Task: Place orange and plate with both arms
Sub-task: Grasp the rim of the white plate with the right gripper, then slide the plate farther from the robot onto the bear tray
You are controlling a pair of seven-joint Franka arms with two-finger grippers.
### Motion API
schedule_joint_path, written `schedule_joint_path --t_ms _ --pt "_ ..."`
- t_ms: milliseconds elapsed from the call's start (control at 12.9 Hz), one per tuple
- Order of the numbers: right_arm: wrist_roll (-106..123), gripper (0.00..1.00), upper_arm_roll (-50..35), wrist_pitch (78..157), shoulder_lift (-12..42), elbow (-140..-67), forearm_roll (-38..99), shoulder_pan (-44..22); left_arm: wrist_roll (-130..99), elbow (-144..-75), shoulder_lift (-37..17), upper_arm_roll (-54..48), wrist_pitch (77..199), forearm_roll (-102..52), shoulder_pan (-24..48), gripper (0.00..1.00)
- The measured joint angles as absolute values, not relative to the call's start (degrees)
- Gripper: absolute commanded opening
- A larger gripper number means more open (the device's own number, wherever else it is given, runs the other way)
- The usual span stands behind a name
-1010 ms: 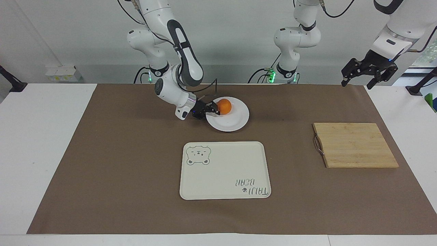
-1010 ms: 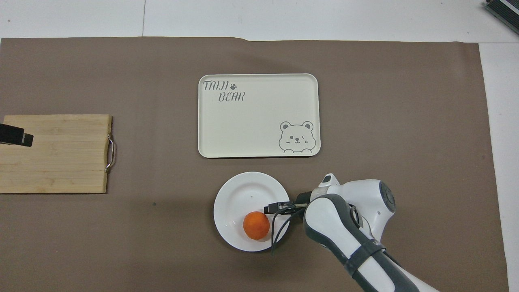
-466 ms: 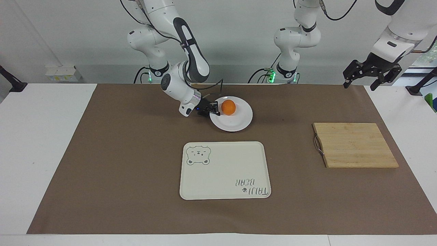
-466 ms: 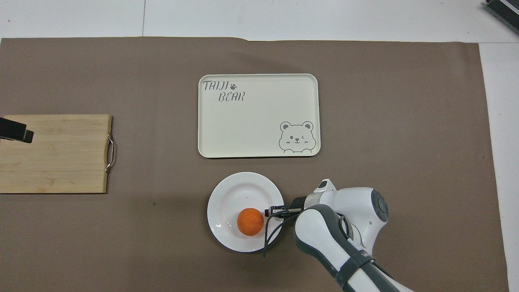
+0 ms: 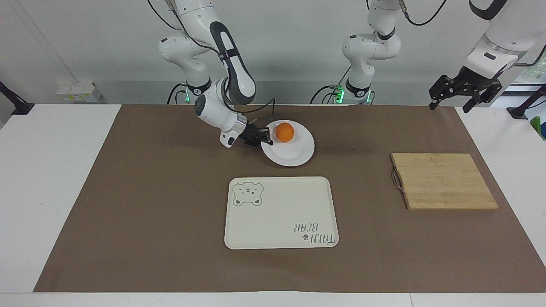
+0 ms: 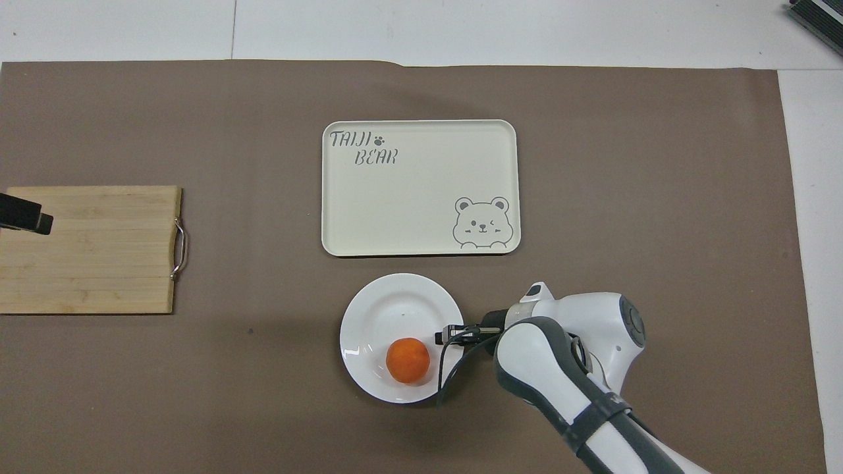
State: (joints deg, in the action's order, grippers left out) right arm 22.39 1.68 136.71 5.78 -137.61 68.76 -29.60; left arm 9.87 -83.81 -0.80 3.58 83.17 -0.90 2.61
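Note:
The white plate [image 5: 295, 154] lies on the brown mat near the robots, between the two bases. The orange [image 5: 284, 131] sits in it, on the part nearest the robots. My right gripper [image 5: 265, 138] is low at the plate's rim toward the right arm's end and is shut on that rim. In the overhead view the right gripper [image 6: 442, 336] meets the plate [image 6: 395, 306] beside the orange [image 6: 407, 360]. My left gripper [image 5: 448, 106] waits open and empty, raised over the cutting board at the left arm's end; only its tip [image 6: 26, 220] shows from overhead.
A cream tray [image 5: 281, 213] with a bear drawing lies farther from the robots than the plate; it also shows from overhead [image 6: 421, 187]. A wooden cutting board [image 5: 443, 181] with a metal handle lies toward the left arm's end, also seen from overhead [image 6: 89, 249].
The right gripper has shifted the plate with the orange a little toward the left arm's end, then slightly back and toward the tray. The left gripper has barely moved.

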Motion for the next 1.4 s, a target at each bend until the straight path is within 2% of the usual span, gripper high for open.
schedule_joint_path --t_ms 466,699,932,1398 --pt "22.4 0.0 2.0 131.1 4.8 -131.9 68.8 -23.2 9.9 -83.8 -0.7 3.6 83.1 0.7 2.6 1.0" --pt "21.7 0.0 2.3 131.1 6.9 -127.5 68.8 -21.6 9.9 -83.8 -0.7 3.6 83.1 0.7 2.6 1.0" --pt "20.5 0.0 2.5 131.2 12.0 -120.8 68.3 -19.7 9.9 -83.8 -0.7 3.6 83.1 0.7 2.6 1.0" --pt "14.9 0.0 2.7 131.3 27.5 -103.2 64.2 -17.9 9.9 -83.8 -0.7 3.6 83.1 0.7 2.6 1.0"
